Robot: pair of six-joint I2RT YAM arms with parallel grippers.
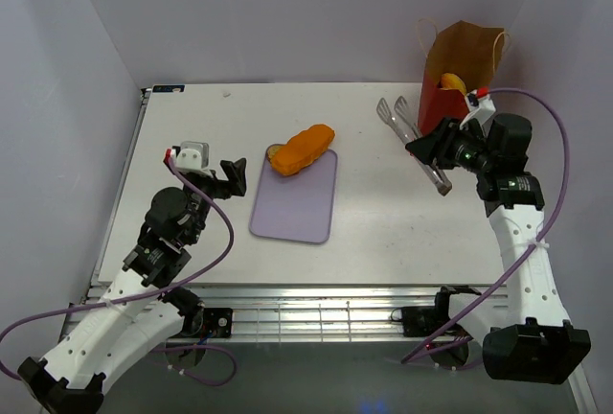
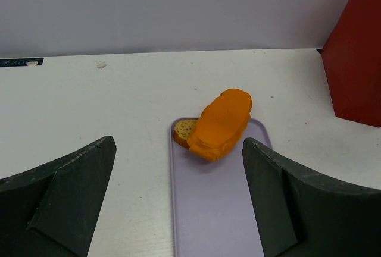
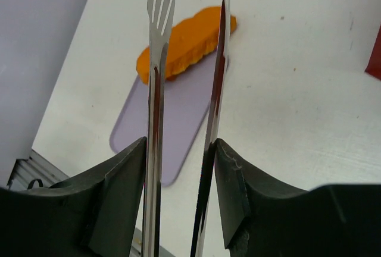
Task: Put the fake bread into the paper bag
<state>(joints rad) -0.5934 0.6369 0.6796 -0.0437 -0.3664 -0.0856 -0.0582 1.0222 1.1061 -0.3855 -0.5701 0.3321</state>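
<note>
Right gripper: the right gripper [image 3: 178, 150] is pinching the handle end of the metal tongs [image 3: 156, 60], pressing the two arms partway together; the blades are standing slightly apart with nothing between them
Left gripper: the left gripper [image 1: 233, 177] is hanging spread wide and empty just beside the tray's left edge, facing the loaf
Bread on the tray: the long orange loaf [image 1: 304, 149] is lying slantwise across the far edge of the lavender tray [image 1: 292, 208], near the middle of the worktop [image 1: 383, 213]; a split bun piece [image 2: 183, 131] is touching its left end
Paper bag: the paper bag [image 1: 460, 50] is standing upright at the far right corner of the worktop, mouth open, with an orange-yellow pastry [image 1: 452, 81] showing inside
Step in hand: the tongs are pointing toward the tray, so the loaf is looking like the next pickup
Doing it well: the blades are needing to open wider than the loaf, straddle its narrow width near the middle, then close gently so the smooth metal is not squeezing it out sideways; the bun piece is best left unbumped
Carrying: the lift is needing enough height to clear the bag's rim and handles, with release over the mouth
Risk: the tall narrow bag is likely to tip if the tongs catch a handle
</note>
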